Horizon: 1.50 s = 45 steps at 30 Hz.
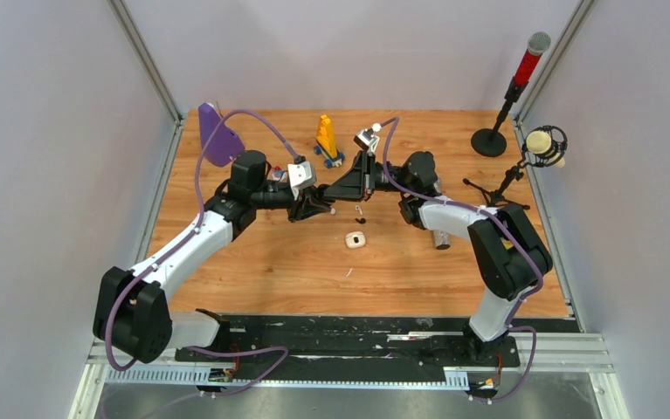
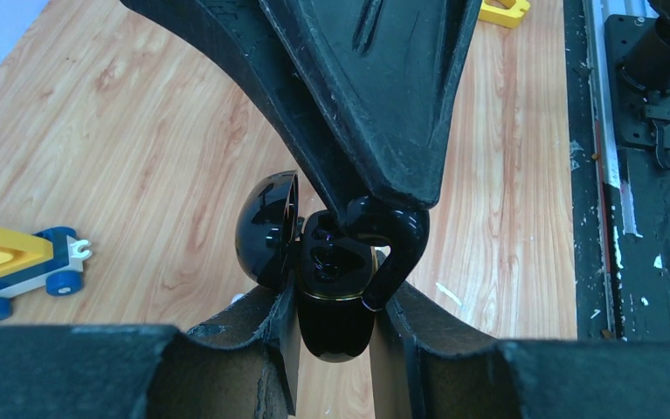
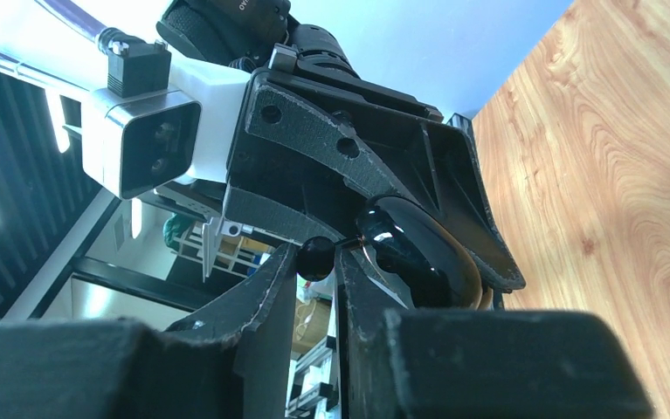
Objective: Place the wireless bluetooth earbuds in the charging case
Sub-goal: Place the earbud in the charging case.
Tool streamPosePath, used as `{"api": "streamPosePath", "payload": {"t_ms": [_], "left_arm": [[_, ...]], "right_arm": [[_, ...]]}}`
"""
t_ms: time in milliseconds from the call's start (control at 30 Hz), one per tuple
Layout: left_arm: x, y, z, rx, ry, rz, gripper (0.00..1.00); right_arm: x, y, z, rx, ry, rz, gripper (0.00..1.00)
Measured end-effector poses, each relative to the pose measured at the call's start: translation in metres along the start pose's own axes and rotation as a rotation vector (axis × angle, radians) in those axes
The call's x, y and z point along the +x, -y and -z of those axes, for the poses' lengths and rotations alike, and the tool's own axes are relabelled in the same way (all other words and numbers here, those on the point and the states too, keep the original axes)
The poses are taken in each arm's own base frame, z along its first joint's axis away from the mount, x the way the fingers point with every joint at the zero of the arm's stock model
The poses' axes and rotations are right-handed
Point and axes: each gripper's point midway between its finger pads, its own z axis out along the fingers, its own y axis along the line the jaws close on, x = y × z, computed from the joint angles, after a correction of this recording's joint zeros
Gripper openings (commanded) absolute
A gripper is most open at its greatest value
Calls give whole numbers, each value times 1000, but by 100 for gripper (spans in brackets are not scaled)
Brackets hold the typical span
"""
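The left gripper has its jaws drawn in narrow against the two sides of the black charging case and holds it clear of the boards. The case is a glossy pebble with a thin gold band round its mouth. Its lid, a shiny black dome, stands swung open to the left of the mouth.

The right gripper reaches in from the opposite side, its jaws pinched close on a black earbud, which is small, glossy and short-stemmed. In the left wrist view we see the bud hanging from the right gripper's tips at the open mouth of the case, its stem running down along the right rim. Black lies on black there, so we cannot tell whether the bud touches the well or sits just over it. In the right wrist view its round head shows between the right fingers, with the case just beyond.

From above, the two grippers meet over the middle of the wooden table. A small white case lies on the boards on the near side of them, and a thin white sliver lies nearer still. A yellow toy stands beyond the grippers, a purple object sits at the far left, and two microphones stand on the right.
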Motion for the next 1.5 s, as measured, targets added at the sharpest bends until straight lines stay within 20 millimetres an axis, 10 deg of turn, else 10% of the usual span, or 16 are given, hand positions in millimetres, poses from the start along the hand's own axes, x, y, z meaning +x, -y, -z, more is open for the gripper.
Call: {"api": "streamPosePath", "payload": {"t_ms": [1500], "left_arm": [[-9,0,5,0,25,-5,11]], "right_arm": [[-7,6,9,20,25,40,21]]}}
